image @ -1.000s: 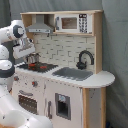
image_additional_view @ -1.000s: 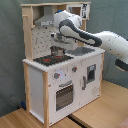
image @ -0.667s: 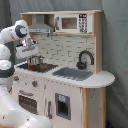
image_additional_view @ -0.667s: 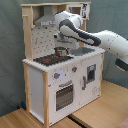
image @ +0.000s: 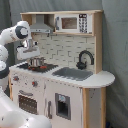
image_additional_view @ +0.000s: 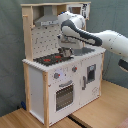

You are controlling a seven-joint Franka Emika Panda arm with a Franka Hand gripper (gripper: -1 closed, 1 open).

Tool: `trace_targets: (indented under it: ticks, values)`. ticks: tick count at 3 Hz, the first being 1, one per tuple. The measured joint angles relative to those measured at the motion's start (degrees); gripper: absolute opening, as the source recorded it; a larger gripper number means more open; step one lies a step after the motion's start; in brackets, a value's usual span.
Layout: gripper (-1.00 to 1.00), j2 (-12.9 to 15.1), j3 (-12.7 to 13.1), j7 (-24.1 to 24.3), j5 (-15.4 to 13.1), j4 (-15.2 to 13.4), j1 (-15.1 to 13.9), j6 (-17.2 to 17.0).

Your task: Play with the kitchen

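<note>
Kitchen (image: 75, 95) of matt white panels and pale wood edging, black stovetop (image_additional_view: 52, 59), smooth grey sink (image: 75, 73), glossy white plastic arm (image_additional_view: 107, 41), wooden floor (image_additional_view: 100, 117)

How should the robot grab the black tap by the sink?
Probably by the top of the black faucet, coming from above. It arches up clear over the grey sink, so the curve is the free part. The backsplash sits close behind it, and the gripper is over the stovetop.

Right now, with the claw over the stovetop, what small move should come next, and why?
Probably a short straight descent: the claw hangs just above the stovetop of the kitchen, by the red burner. Whether it already touches is unclear.
</note>
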Motion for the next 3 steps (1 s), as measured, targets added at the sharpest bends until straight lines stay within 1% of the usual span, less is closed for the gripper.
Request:
trace_targets:
  ticks: [1,2,3]
  values:
    - [-1.0,-0.1,-1.8,-1.7,-0.8,-4.3,3.4,0.7]
    - [-1.0,-0.1,-3.5,-3.9,-1.8,-9.3,7.2,2.7]
    - [-1.0,-0.2,-4.7,-5.7,-2.5,-13.7,10.0,5.1]
